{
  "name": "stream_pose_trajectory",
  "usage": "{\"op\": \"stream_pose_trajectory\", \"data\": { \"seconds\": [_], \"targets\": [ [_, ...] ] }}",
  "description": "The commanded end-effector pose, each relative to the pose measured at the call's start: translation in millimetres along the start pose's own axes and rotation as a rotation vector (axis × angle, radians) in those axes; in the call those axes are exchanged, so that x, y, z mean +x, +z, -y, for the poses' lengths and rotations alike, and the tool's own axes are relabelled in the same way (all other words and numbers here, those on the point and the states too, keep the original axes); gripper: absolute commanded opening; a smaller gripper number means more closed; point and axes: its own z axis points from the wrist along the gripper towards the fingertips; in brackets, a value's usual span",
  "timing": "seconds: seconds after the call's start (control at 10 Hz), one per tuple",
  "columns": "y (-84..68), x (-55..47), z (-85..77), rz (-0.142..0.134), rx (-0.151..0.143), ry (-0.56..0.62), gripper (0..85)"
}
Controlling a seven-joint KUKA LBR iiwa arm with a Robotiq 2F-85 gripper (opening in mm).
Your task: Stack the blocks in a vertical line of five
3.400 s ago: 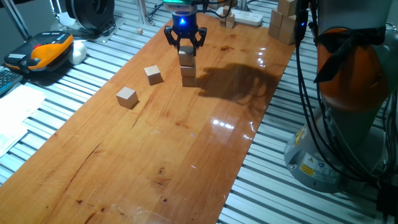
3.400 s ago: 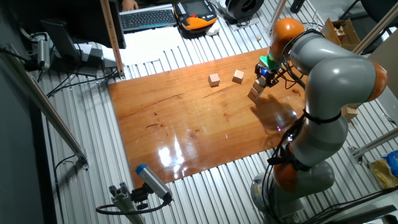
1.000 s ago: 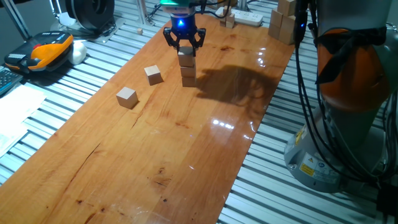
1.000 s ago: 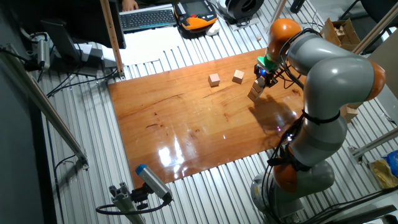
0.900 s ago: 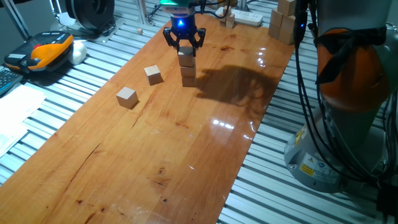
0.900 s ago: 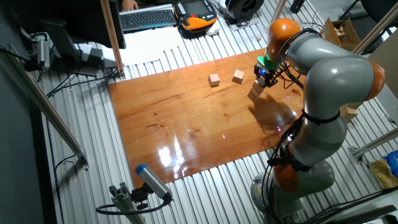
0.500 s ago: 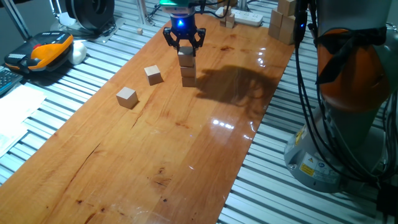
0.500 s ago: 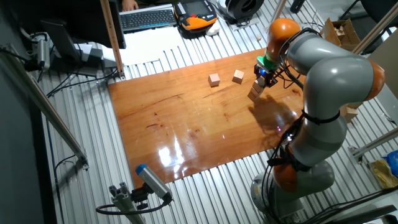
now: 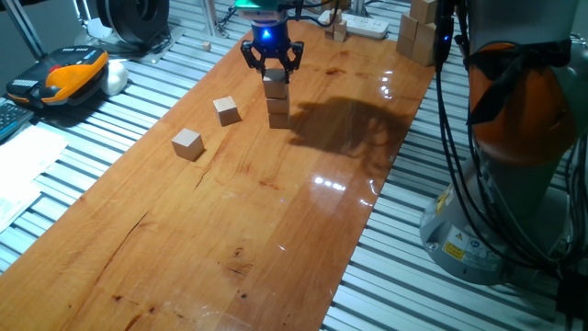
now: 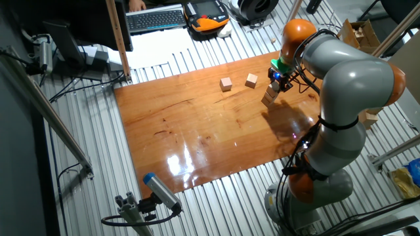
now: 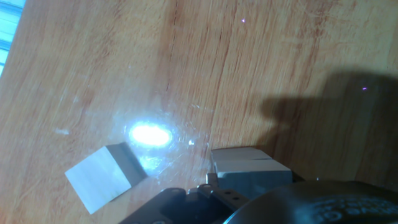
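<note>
I'm looking at a glossy wooden tabletop [image 9: 276,211] laid over a ribbed metal bench, with a keyboard [image 10: 156,18] and an orange-and-black handset [image 9: 69,75] off its left edge and a white power strip [image 9: 367,26] past its far end. Larger pale wooden blocks [image 9: 418,35] sit near the far right corner.

Three of the small wooden cubes already form a stack [image 9: 277,98] toward the far end of the surface, roughly midway between its long edges. The gripper [image 9: 273,66] is at the stack's top cube [image 9: 275,85], fingers to either side of it and pinching it as far as I can judge, so I read it as closed and holding the cube. Two loose cubes remain left of the stack: the nearer cube [image 9: 226,110] just beside it, the farther cube [image 9: 187,143] closer to the left edge. The hand view shows one loose cube [image 11: 99,174] lying on the wood.

By my reckoning the task is three-fifths done, and the next job is letting go of the top cube, then fetching a loose cube. These cubes look light, rigid and plain-faced, so they should hold well if I pinch two opposite flat sides around mid-height, square to the faces. The nearer cube sits turned relative to the table edges, so I'd rotate the wrist to match. The stack looks slightly uneven, and a nudge could topple it.
</note>
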Motion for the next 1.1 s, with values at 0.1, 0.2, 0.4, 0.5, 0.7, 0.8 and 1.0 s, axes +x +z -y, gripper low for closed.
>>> {"op": "stream_pose_trajectory", "data": {
  "seconds": [0.1,0.2,0.4,0.5,0.7,0.8,1.0],
  "targets": [
    [0.2,0.1,0.0,0.000,0.001,0.000,34.0],
    [0.2,0.2,-0.2,0.003,0.004,0.000,34.0],
    [0.5,0.4,-0.6,0.001,0.001,-0.002,34.0],
    [0.6,0.3,-0.7,0.001,0.000,-0.005,34.0],
    [0.6,0.4,-0.6,0.002,0.002,-0.008,34.0],
    [0.7,0.3,-0.7,0.005,0.005,-0.008,34.0],
    [1.0,0.6,-1.1,0.004,0.005,-0.008,34.0]
  ]
}}
